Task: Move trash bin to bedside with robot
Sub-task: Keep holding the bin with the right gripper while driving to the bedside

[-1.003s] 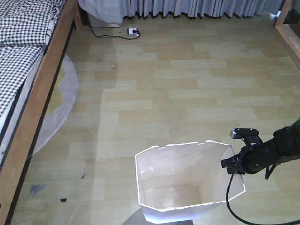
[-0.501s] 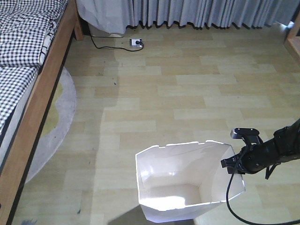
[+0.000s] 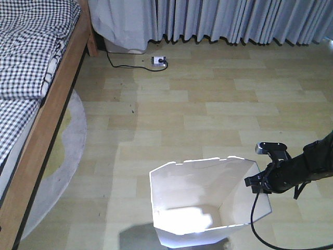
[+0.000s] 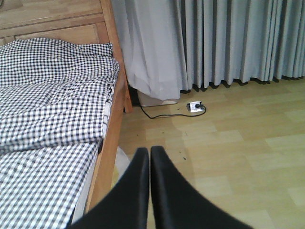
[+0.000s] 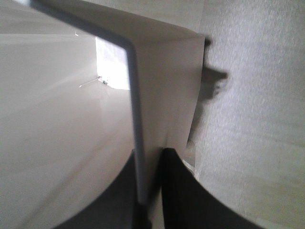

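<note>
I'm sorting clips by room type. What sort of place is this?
Most likely a bedroom: a wooden-framed bed with checked bedding, floor-length grey curtains, and a rug beside the bed. The right gripper grips the rim of a white trash bin.

Counted on the floor: one trash bin (image 3: 204, 161); one bed (image 3: 49, 125); one round grey rug (image 3: 75, 140); one white power strip (image 3: 159, 61), with one black cable (image 3: 130, 66). Two grippers are recorded: left gripper (image 4: 149, 151), right gripper (image 3: 255, 183). The curtain panels (image 3: 234, 21) cannot be counted apart.
</note>
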`<state>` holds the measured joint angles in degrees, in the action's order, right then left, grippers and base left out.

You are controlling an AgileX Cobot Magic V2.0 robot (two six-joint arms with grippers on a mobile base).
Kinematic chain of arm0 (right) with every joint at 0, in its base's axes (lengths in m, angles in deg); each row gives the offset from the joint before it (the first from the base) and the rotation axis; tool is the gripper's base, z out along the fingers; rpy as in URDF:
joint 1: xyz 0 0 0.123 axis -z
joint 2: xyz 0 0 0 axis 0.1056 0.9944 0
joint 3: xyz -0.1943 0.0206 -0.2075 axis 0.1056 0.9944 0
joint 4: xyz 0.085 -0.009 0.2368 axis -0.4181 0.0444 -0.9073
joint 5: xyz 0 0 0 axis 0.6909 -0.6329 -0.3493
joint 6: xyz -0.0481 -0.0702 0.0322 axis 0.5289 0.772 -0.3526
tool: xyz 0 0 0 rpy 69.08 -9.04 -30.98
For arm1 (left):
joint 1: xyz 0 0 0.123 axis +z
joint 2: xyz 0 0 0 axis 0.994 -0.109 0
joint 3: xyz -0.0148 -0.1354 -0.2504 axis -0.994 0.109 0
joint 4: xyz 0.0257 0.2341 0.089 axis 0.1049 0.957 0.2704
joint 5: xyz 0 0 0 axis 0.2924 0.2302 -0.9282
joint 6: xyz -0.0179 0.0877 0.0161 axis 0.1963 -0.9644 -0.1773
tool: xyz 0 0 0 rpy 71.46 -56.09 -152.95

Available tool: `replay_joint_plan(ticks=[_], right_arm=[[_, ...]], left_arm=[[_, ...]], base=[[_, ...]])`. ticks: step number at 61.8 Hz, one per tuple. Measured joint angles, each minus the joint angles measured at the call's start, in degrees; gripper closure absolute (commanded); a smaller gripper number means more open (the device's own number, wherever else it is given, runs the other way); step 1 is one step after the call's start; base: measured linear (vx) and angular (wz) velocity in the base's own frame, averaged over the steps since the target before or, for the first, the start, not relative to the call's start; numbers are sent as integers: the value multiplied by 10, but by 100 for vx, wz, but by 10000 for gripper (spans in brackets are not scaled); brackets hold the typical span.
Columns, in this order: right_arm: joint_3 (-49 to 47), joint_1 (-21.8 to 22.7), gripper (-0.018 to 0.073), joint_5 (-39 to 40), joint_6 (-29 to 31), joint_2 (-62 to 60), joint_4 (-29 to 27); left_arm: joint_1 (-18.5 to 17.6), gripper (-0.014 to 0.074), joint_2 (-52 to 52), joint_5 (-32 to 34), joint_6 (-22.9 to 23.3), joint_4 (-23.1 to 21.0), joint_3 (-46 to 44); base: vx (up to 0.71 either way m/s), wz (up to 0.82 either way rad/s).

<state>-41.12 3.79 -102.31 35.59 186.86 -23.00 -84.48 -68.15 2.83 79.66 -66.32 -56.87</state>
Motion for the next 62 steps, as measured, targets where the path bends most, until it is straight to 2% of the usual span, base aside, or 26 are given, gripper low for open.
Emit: replay_joint_plan(ticks=[62], right_arm=[[0, 0, 566, 1, 0, 0, 0]], left_arm=[[0, 602, 0, 0, 0, 0, 0]], base=[[40, 2]])
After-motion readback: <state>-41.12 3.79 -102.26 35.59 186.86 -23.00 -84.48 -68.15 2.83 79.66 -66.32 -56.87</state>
